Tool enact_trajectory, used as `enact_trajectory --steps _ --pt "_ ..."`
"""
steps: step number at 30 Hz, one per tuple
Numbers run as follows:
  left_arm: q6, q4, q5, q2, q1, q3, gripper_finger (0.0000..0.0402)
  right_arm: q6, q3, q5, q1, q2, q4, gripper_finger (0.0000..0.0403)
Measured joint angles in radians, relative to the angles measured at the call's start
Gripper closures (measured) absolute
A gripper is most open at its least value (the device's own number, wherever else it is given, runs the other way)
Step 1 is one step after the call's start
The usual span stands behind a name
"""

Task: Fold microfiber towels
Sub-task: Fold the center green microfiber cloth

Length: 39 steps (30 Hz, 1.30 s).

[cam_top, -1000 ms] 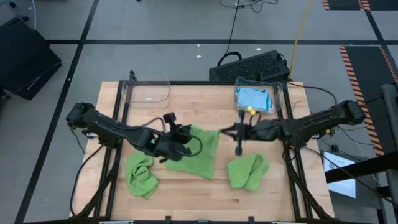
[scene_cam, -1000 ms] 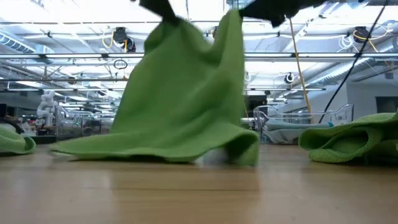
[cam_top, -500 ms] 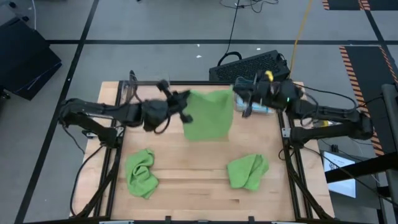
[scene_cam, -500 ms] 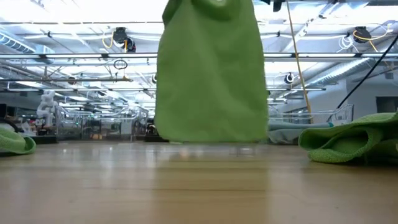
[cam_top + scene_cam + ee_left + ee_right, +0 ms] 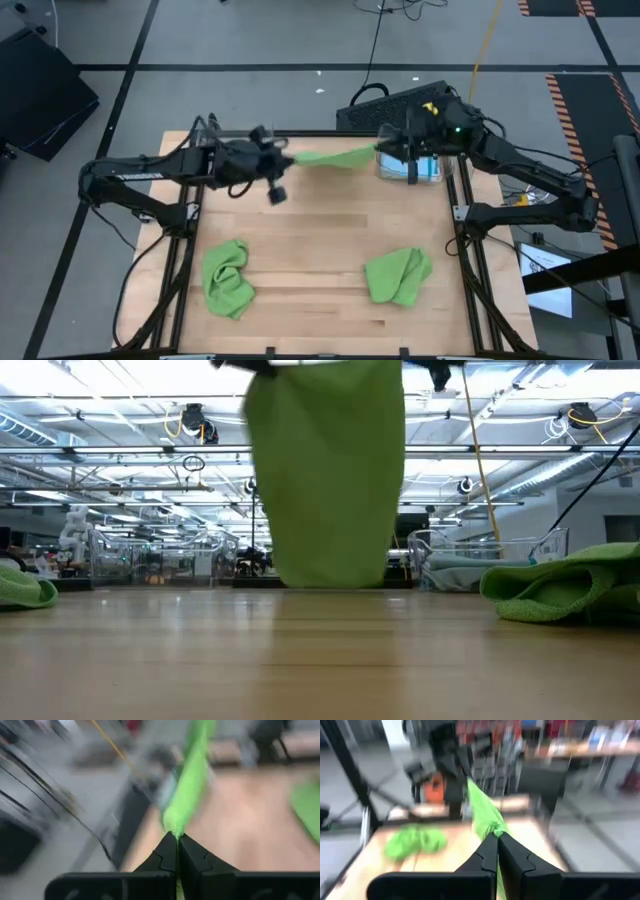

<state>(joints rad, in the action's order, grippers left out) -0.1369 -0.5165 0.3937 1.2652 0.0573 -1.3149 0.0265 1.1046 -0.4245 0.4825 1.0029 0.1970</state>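
Note:
A lime green towel (image 5: pixel 335 156) hangs spread between my two grippers over the table's far part. In the low view it (image 5: pixel 325 470) is a flat sheet hanging down. My left gripper (image 5: pixel 288 161) is shut on its left upper corner, and my right gripper (image 5: pixel 381 151) is shut on its right upper corner. Two crumpled green towels lie on the table, one near left (image 5: pixel 228 279) and one near right (image 5: pixel 399 275). Light blue towels (image 5: pixel 412 160) lie in the far right bin. My left gripper pinches the towel's upper left corner (image 5: pixel 175 831) between its two shut fingers, coming level from the table's left. The top edge runs taut toward the other gripper. The towel hangs below. My right gripper pinches the towel's upper right corner (image 5: pixel 493 831) between its two shut fingers, coming level from the table's right. The cloth is bunched at the fingers. The towel hangs below; whether its lower edge (image 5: pixel 330 584) touches the table I cannot tell.
A clear bin (image 5: pixel 236 147) stands at the far left behind my left arm, and another clear bin (image 5: pixel 447 160) at the far right. A black case (image 5: pixel 400 103) lies beyond the far edge. Bare wood (image 5: pixel 320 240) shows in the table's middle.
Both grippers have risen and gone toward the table's far edge, drawing apart, with the green towel. The towel, whose lower part lay on the table's middle a second ago, has been lifted and now hangs flat between them near the far edge.

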Motion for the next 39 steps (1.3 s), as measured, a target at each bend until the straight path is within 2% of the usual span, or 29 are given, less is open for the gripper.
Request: enact_trajectory --steps 4,7,11,16,21,27,33,37,39 --pt "0.186 -0.216 -0.091 -0.002 -0.061 0.027 0.0393 0.023 -0.046 0.000 -0.052 -0.025 0.204 0.0403" --pt "0.293 -0.217 -0.143 0.001 -0.130 0.107 0.0398 -0.008 -0.129 -0.005 -0.116 -0.052 0.234 0.0403" --pt "0.382 -0.141 -0.202 0.000 -0.228 0.206 0.0393 -0.090 -0.262 0.001 -0.231 -0.079 0.165 0.0403" --pt "0.465 0.043 -0.220 0.000 -0.356 0.321 0.0398 -0.238 -0.449 0.011 -0.408 -0.076 -0.072 0.0403" --pt "0.549 0.237 -0.207 0.003 -0.461 0.406 0.0392 -0.387 -0.578 0.204 -0.621 -0.050 -0.240 0.0403" --pt "0.598 0.397 -0.167 0.035 -0.537 0.476 0.0396 -0.469 -0.586 0.452 -0.819 -0.014 -0.245 0.0403" --pt "0.643 0.461 -0.126 0.086 -0.551 0.528 0.0393 -0.512 -0.586 0.480 -0.864 0.121 -0.280 0.0403" --pt "0.614 0.455 -0.126 0.129 -0.539 0.535 0.0397 -0.453 -0.588 0.481 -0.845 0.225 -0.359 0.0403" --pt "0.596 0.448 -0.125 0.137 -0.526 0.534 0.0392 -0.426 -0.588 0.523 -0.824 0.248 -0.366 0.0403"
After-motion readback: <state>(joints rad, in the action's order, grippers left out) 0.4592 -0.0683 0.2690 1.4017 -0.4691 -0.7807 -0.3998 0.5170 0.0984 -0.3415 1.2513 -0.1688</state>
